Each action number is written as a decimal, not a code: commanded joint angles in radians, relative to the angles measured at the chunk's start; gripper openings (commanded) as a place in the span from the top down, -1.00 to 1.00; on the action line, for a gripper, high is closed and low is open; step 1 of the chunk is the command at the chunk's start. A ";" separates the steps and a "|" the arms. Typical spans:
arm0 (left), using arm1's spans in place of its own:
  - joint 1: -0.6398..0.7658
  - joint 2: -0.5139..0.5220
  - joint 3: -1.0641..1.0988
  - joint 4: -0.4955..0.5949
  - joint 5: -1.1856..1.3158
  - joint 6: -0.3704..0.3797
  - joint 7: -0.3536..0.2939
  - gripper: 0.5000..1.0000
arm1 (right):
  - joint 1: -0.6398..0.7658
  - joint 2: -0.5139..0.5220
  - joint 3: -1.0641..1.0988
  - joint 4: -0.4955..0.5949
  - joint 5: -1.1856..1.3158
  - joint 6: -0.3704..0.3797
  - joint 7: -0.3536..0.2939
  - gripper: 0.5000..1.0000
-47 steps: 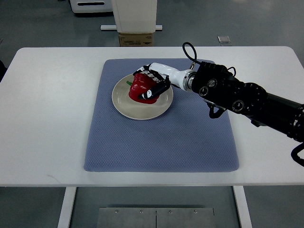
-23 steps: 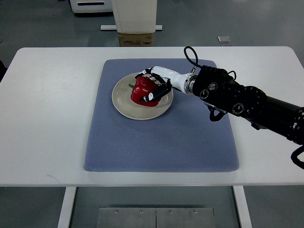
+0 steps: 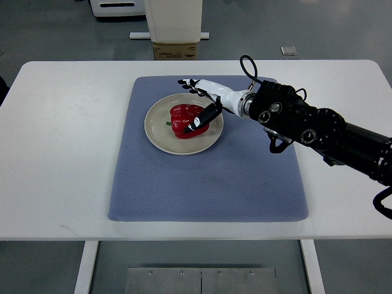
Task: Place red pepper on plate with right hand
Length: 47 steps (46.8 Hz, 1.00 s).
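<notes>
The red pepper (image 3: 185,120) lies on the plate (image 3: 157,134), right of its centre, with the plate standing on the blue mat (image 3: 208,177) in the middle of the white worktop (image 3: 61,153). The right robot hand (image 3: 204,101) sits over the plate's far right edge with its fingers spread wide and holding nothing, the upper fingers fanned out beyond the rim, while the dark-tipped thumb (image 3: 199,121) reaches down across the pepper; from this steep angle I cannot quite tell whether that tip is touching the skin or hanging just above it. That is where the risk lies: if the thumb drags as the arm draws back to the right, it could roll the pepper toward the near rim or tip it off onto the mat, and a low wrist might clip the plate edge and shift it. Compared with half a second ago, the fingers have opened from a wrap around the pepper, the hand has shifted slightly without rising, and the pepper has settled flatter on the plate. The left arm is out of view
</notes>
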 commanded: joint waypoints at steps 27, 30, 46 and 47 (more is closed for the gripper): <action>0.000 0.000 0.000 0.000 0.000 0.000 0.000 -1.00 | -0.089 0.000 0.333 -0.010 0.001 -0.073 -0.018 -1.00; 0.000 0.000 0.000 0.000 0.000 0.000 0.000 -1.00 | -0.111 0.000 0.374 -0.015 0.001 -0.083 -0.018 -1.00; 0.000 0.000 0.000 0.000 0.000 0.000 0.000 -1.00 | -0.197 -0.014 0.603 -0.015 0.001 -0.089 -0.018 -1.00; 0.000 0.000 0.000 0.000 0.000 0.000 0.000 -1.00 | -0.201 -0.017 0.620 -0.015 0.001 -0.089 -0.018 -1.00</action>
